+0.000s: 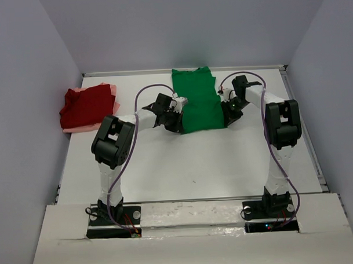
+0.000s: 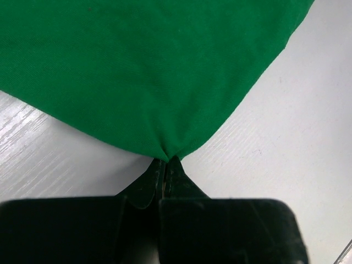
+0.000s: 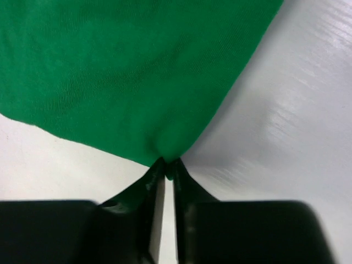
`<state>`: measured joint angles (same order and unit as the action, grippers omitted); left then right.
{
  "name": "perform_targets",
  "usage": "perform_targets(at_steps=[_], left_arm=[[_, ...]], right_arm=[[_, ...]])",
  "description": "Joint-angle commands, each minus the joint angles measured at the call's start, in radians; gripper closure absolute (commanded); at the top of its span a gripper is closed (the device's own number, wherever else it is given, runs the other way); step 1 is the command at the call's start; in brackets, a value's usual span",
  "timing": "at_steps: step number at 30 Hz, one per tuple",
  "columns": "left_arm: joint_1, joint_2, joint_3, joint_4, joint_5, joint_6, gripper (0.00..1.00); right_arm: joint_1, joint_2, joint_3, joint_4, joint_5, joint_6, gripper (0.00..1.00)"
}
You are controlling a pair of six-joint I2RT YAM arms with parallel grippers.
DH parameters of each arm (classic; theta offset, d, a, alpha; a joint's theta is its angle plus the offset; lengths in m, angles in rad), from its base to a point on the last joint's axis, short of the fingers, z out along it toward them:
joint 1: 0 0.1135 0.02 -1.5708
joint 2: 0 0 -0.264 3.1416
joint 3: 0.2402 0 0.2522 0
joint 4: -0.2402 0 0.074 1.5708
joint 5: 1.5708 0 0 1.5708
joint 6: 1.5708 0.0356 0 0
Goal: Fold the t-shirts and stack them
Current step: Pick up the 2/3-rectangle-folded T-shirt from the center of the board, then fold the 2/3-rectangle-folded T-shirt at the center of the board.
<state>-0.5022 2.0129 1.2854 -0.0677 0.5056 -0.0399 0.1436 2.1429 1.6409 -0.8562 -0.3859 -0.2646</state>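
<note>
Green t-shirt [image 1: 200,102] lying lengthwise at centre, dark red t-shirt [image 1: 85,106] folded atop pale pink t-shirt [image 1: 76,129], far left

The pink shirt [image 1: 75,130] hides mostly under the red shirt [image 1: 87,107]. The green shirt [image 2: 137,66] runs off the top in both wrist views.

Bright even light; left pincer [image 2: 165,161] blurred near the lens

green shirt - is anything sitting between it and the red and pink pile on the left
No loose object: bare table lies between green shirt and the pile. Only the left arm's own forearm crosses that gap.
</note>
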Motion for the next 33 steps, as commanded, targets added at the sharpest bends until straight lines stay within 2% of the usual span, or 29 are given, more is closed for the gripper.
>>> perform_targets(at_steps=[1, 2, 12, 22, 28, 33], left_arm=[[-0.007, -0.06, 0.006, -0.043, -0.01, 0.021, 1.0], [-0.009, -0.063, 0.005, -0.046, -0.012, 0.023, 1.0], [-0.007, -0.144, -0.018, -0.067, -0.024, 0.069, 1.0], [-0.009, -0.282, -0.109, -0.073, 0.123, 0.135, 1.0], [-0.012, -0.289, -0.152, -0.139, 0.2, 0.179, 1.0], [-0.03, -0.244, -0.103, -0.291, 0.255, 0.251, 1.0]], right_arm=[[-0.002, -0.003, -0.016, -0.02, -0.007, -0.012, 0.89], [-0.002, 0.002, -0.016, -0.02, -0.002, -0.015, 1.0], [-0.002, -0.046, -0.041, -0.038, 0.002, -0.022, 1.0], [-0.002, -0.208, -0.17, -0.092, -0.007, -0.053, 1.0], [-0.002, -0.322, -0.227, -0.144, -0.001, -0.071, 1.0], [-0.002, -0.382, -0.265, -0.205, -0.021, -0.093, 1.0]])
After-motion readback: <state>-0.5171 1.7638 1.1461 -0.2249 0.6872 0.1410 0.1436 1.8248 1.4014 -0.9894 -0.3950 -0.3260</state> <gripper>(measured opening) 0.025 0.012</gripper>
